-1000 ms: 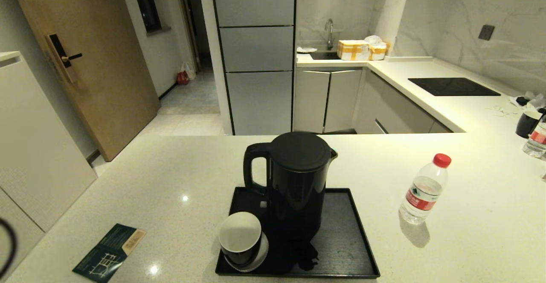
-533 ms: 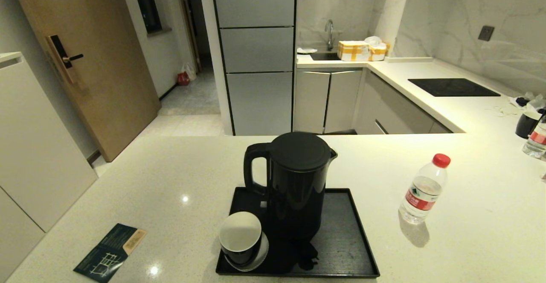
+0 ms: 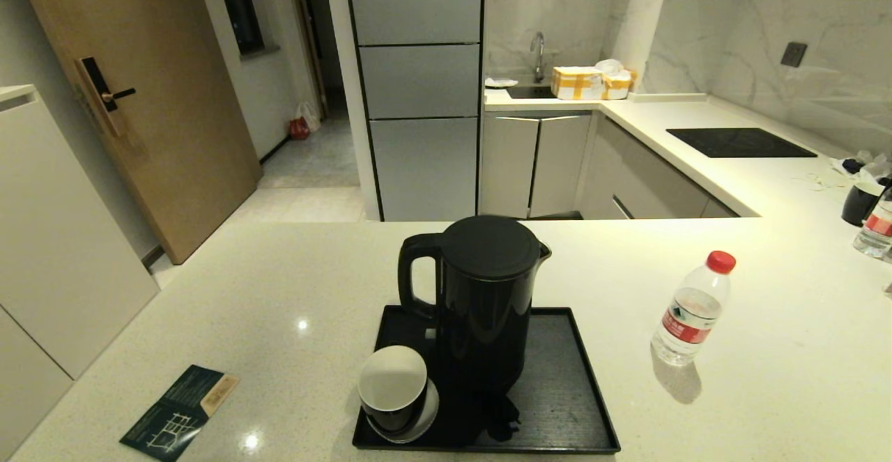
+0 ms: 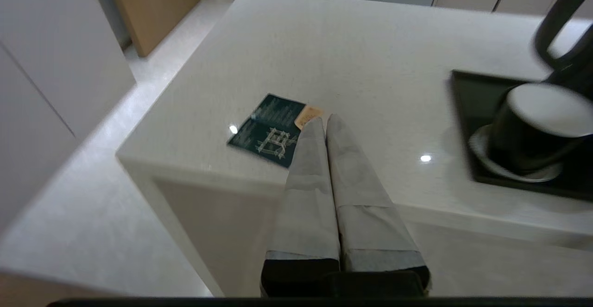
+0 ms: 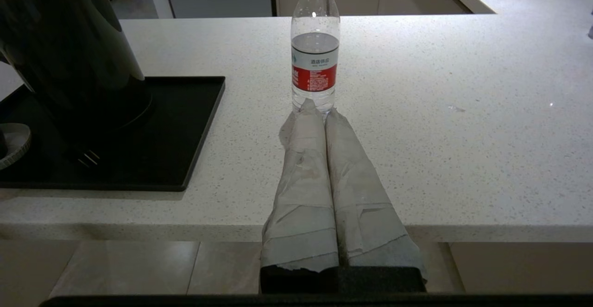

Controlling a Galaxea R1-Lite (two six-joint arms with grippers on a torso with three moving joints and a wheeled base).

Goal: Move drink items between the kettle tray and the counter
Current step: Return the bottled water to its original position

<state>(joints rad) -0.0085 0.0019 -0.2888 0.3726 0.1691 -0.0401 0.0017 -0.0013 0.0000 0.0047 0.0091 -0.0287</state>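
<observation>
The black kettle [image 3: 481, 295] stands on the black kettle tray [image 3: 571, 392], with the small black cup [image 3: 392, 389] on a white saucer at the tray's near left corner. The red-capped water bottle [image 3: 691, 309] stands upright on the off-white counter [image 3: 279, 288], to the right of the tray. Neither arm shows in the head view. My left gripper [image 4: 323, 121] is shut and empty, hanging off the counter's near edge by a dark card, left of the cup [image 4: 533, 131]. My right gripper [image 5: 319, 110] is shut and empty, its tips pointing at the bottle [image 5: 315, 52] from the counter's near edge.
A dark green card [image 3: 178, 412] lies on the counter at the near left. A black cooktop panel [image 3: 740, 141] is set in the far counter. Another cup [image 3: 860, 202] and bottle [image 3: 877, 228] stand at the far right edge. Boxes [image 3: 591, 81] sit by the sink.
A dark curved piece at the head view's left edge has gone out of view. Kettle, cup and bottle have not moved.
</observation>
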